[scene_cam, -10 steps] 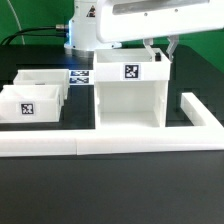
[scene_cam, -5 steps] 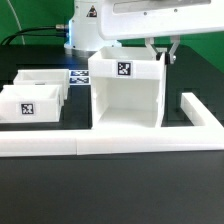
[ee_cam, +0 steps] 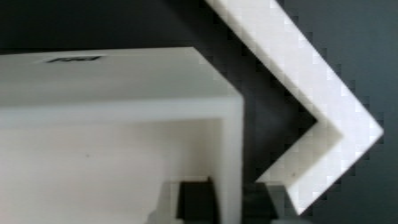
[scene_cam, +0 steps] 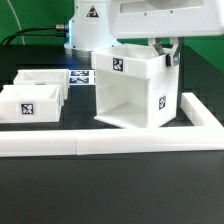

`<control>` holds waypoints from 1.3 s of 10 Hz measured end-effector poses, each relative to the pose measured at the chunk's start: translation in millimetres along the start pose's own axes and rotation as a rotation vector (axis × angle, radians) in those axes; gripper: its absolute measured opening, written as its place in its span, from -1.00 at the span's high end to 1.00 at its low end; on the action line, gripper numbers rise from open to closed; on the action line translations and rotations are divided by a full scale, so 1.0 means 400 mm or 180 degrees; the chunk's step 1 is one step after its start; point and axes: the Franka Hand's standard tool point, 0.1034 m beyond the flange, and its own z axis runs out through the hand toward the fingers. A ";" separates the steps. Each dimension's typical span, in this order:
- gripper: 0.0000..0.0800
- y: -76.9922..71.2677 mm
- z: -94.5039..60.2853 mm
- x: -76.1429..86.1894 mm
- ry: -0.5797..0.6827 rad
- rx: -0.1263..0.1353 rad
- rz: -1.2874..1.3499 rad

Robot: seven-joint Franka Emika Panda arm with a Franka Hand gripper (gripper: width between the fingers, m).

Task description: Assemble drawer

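Pinched the open-fronted white plastic drawer cabinet (scene_cam: pixel 128 95) by its side wall between nearly closed black gripper (scene_cam: pixel 166 55) fingers; had it skewed on the matte black tabletop (scene_cam: pixel 110 190), inside a white L-shaped rail (scene_cam: pixel 60 146), before a green backdrop (scene_cam: pixel 205 70).

I am counting one drawer cabinet (scene_cam: pixel 128 100), two drawer boxes, the nearer box (scene_cam: pixel 30 105) and the farther box (scene_cam: pixel 42 76), one L-shaped rail (scene_cam: pixel 120 143) and one marker board (scene_cam: pixel 80 75).

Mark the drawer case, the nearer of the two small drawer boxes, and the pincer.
drawer case (scene_cam: pixel 159 88), exterior view, on its tagged side wall.
nearer drawer box (scene_cam: pixel 42 108), exterior view, on its front face.
pincer (scene_cam: pixel 165 56), exterior view, between its fingertips at the case's upper corner.
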 end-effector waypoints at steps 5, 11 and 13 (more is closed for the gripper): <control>0.89 -0.012 0.003 -0.022 -0.0106 0.0061 0.0870; 0.89 -0.010 0.012 -0.038 -0.0244 0.0105 0.1740; 0.89 -0.023 0.016 -0.033 -0.0260 0.0103 0.1682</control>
